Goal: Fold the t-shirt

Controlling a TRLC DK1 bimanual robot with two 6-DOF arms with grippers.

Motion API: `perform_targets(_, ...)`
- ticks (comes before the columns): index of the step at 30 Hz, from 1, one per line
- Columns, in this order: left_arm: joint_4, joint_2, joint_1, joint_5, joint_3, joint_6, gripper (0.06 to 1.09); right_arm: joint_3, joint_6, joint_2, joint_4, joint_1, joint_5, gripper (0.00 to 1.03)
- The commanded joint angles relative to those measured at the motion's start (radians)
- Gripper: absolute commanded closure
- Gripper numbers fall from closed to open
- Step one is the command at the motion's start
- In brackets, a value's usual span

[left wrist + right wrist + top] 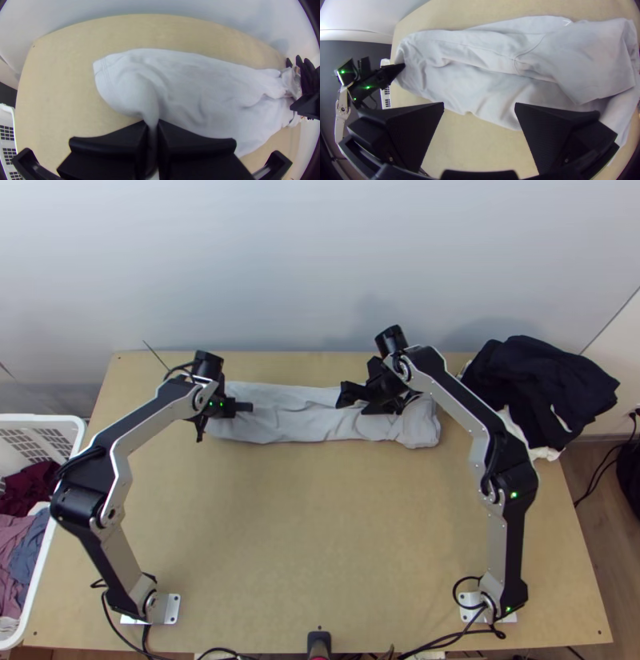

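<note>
A light grey t-shirt [292, 426] lies as a long, wrinkled strip across the far part of the table. My left gripper [250, 407] is at its left end; in the left wrist view the left gripper [152, 125] is shut on a narrow ridge of the shirt [200, 80]. Over the strip's right half is my right gripper [352, 402]. The right wrist view shows the right gripper [479, 106] open, nothing between its fingers, beside the long edge of the shirt [460, 83]. There, a sleeve-like flap [596, 63] lies over the end away from the left gripper.
Dark clothes [536, 392] are piled on the table's far right corner, with white cloth [544, 453] under them. A white basket [80, 434] of clothes stands off the left edge. Bare table [304, 524] lies between the shirt and the arms' bases; a pale wall rises behind.
</note>
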Motion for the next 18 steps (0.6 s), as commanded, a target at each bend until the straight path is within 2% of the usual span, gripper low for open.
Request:
perform_targets(1,-0.022,-0.079,-0.002,0.015,0.032,-0.024,1.04,0.006,0.003,0.074,0.0,0.007,0.001,0.04)
perform_targets(18,-0.099,-0.155,0.012,0.058,0.118,-0.067,1.04,0.012,0.003,0.126,-0.011,0.002,0.001,0.04)
